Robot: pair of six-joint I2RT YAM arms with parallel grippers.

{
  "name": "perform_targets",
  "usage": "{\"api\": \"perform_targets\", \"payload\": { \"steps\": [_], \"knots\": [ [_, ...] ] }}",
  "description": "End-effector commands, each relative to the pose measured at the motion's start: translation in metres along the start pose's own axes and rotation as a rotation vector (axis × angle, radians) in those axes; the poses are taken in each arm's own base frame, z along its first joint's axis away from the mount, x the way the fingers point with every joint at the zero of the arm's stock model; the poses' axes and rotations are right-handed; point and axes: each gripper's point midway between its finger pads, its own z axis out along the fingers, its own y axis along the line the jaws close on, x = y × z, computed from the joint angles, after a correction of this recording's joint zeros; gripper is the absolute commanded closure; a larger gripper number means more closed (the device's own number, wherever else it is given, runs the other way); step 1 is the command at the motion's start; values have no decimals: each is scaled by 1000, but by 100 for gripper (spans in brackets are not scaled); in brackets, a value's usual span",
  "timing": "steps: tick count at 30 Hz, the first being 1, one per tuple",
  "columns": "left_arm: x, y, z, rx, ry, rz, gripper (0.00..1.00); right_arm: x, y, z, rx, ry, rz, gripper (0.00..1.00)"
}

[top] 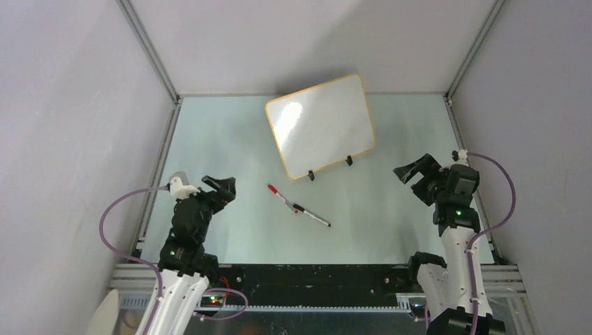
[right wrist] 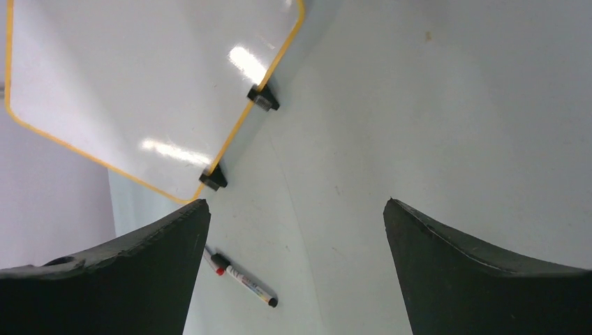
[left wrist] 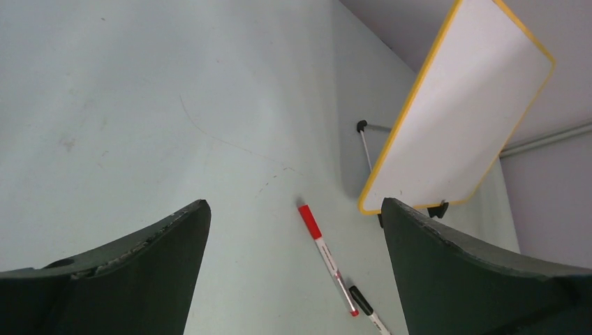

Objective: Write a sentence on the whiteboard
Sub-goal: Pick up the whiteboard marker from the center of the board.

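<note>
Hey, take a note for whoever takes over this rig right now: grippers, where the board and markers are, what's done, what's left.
Left gripper: open, empty, over the table at near left.
Right gripper: open, empty, at near right.
Whiteboard: propped on its clip feet, far centre, blank.
Red-capped marker and black-capped marker: lying end to end in front of the board, between the arms.
Done: nothing written.
To do: pick up a marker, uncap it, write on the board.

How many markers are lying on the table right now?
2. A red-capped marker lies in front of the whiteboard. A black-capped marker lies end to end with it, toward the robot's right. None seems hidden.
</note>
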Motion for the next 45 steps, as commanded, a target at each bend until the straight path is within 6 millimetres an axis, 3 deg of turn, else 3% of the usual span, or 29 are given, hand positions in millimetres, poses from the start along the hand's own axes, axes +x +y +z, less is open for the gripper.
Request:
{"api": "perform_targets", "payload": {
  "steps": [1, 2, 4, 5, 6, 7, 13, 16, 17, 19, 21, 26, 34, 45],
  "knots": [
    [5, -21, -1, 108, 34, -27, 1, 7, 40, -4, -172, 37, -137, 1],
    [12, -24, 0, 133, 58, -16, 1, 9, 42, -1, -163, 40, -161, 1],
    [33, -47, -4, 290, 159, 13, 1, 41, 69, 2, -225, 125, -289, 1],
    [35, -54, -1, 336, 167, 19, 1, 47, 79, 1, -243, 134, -345, 1],
    [46, -55, -2, 359, 207, 20, 1, 65, 86, 5, -238, 172, -404, 1],
    [49, -58, 1, 372, 217, 18, 1, 70, 95, 5, -251, 178, -454, 2],
    [73, -53, 7, 386, 287, 68, 1, 139, 118, 16, -279, 255, -781, 7],
    [76, -52, 7, 389, 283, 110, 1, 176, 131, 11, -350, 311, -948, 7],
    [77, -51, 7, 398, 280, 132, 1, 187, 128, 14, -344, 349, -990, 13],
    [78, -50, 6, 408, 273, 162, 1, 208, 129, 11, -376, 422, -1028, 21],
    [79, -48, 5, 416, 263, 181, 1, 228, 133, 9, -421, 481, -1033, 20],
    [75, -51, 1, 452, 217, 181, 1, 248, 137, 17, -423, 502, -1048, 17],
    [70, -53, -1, 463, 185, 171, 1, 284, 97, 32, -283, 594, -1141, 48],
    [72, -54, -1, 466, 198, 157, 1, 301, 68, 41, -170, 635, -1160, 61]
  ]
}}
